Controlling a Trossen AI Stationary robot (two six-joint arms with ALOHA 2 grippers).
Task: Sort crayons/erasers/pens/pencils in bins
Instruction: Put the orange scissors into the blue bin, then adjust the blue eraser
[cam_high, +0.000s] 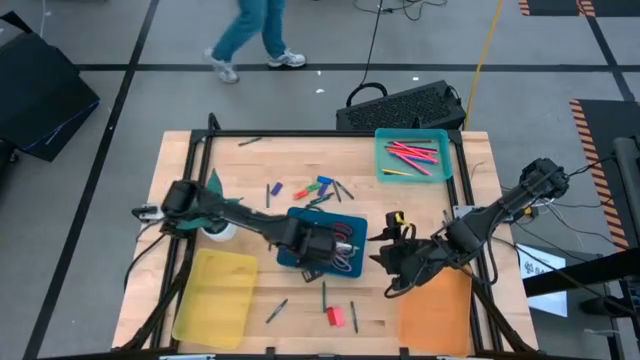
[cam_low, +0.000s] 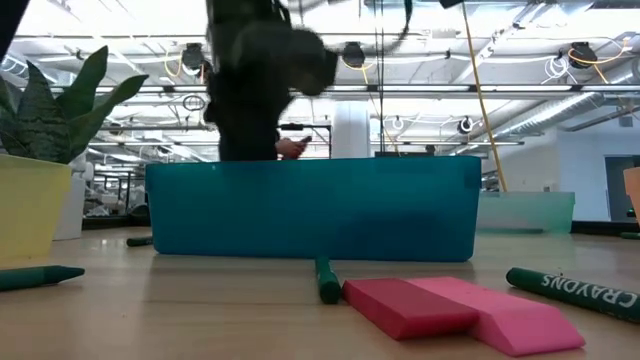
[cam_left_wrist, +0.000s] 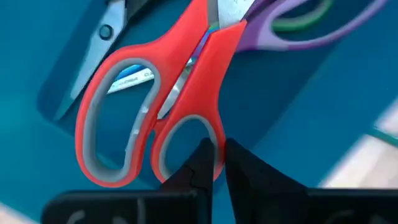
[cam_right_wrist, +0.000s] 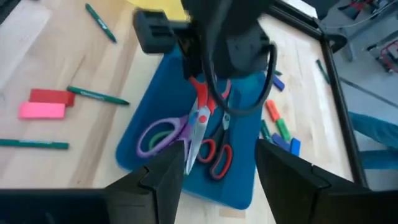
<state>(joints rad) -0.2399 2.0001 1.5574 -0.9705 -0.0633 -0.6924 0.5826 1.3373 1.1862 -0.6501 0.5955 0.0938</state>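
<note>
Left gripper jaws clamped on red scissors in dark blue bin; right gripper jaws apart. Wooden table; person walking behind. Teal bin holds crayons.

Both arms are dark, jointed links with black cables looping along them; the right tool ends in two black wedge-shaped fingers.

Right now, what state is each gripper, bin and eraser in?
left gripper: shut on the red scissors, over the blue bin
right gripper: open, empty
blue bin: holds scissors
teal bin: holds pink and red sticks
yellow bin: empty
orange bin: nothing seen inside
red eraser, pink eraser: loose on table, side by side
</note>
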